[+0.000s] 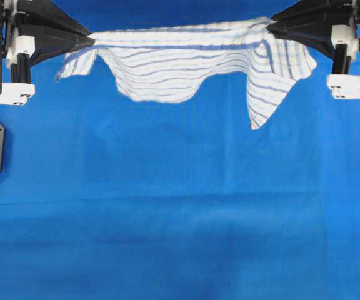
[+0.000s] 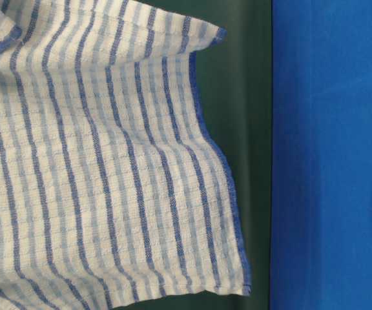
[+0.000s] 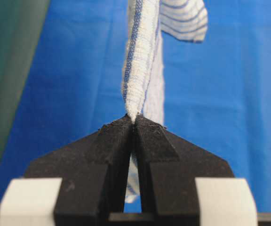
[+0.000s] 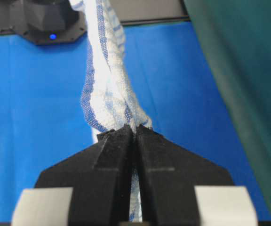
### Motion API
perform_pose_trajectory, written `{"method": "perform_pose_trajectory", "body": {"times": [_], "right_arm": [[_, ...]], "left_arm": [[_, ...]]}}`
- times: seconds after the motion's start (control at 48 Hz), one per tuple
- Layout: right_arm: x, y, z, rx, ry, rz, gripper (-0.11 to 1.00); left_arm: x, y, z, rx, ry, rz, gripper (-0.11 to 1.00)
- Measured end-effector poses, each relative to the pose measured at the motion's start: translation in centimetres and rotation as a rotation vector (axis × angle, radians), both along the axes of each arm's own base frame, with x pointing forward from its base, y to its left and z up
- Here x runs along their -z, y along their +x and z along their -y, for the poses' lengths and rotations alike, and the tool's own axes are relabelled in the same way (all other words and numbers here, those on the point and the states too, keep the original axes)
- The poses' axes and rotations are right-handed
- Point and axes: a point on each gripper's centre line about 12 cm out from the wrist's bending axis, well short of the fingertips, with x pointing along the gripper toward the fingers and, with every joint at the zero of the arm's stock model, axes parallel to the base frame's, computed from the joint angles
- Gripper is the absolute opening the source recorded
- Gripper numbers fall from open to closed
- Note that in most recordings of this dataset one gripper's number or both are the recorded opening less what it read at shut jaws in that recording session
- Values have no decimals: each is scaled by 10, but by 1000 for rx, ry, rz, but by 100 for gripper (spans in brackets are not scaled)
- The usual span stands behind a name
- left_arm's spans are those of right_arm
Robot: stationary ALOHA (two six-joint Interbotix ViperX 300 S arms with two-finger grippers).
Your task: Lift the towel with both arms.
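thin woven cotton, judged light, limp and grippy, best held at its top edge. overhead: one towel (image 1: pixel 186 62) hangs stretched between two grippers, left gripper (image 1: pixel 92 41) and right gripper (image 1: pixel 269 26), above the tablecloth (image 1: pixel 180 206). table level: one hanging corner fills the view. left wrist: fingers (image 3: pixel 114 141) pinch the bunched edge. right wrist: fingers (image 4: pixel 116 143) pinch likewise.

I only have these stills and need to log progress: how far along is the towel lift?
Done: the left gripper and right gripper are each shut on an end of the towel. In hand: it hangs stretched between them, sagging mid-span, above the blue tablecloth. Left: little, perhaps raising it further.
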Motion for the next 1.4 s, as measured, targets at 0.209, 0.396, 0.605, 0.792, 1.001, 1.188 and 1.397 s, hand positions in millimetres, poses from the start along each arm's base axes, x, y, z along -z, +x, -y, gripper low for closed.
{"method": "perform_pose_trajectory", "body": {"times": [0.209,0.396,0.605,0.792,1.001,1.188,1.397], "right_arm": [[0,0,2,6,-33,-6,4],[-1,-1,4,15,-50,-6,56],[0,-1,4,21,-47,-16,62],[24,1,5,34,-23,-97,62],[74,4,6,49,24,-217,62],[124,10,6,59,67,-319,62],[168,18,5,45,84,-384,62]], "left_arm": [[-2,-2,0,-1,1,11,21],[-3,-2,0,-1,1,14,78],[1,-2,0,3,8,5,92],[22,0,0,-2,-10,-36,92],[67,12,-2,-6,-22,-71,92],[111,26,-5,-10,-27,-84,92],[153,43,-8,-11,-37,-123,92]]}}
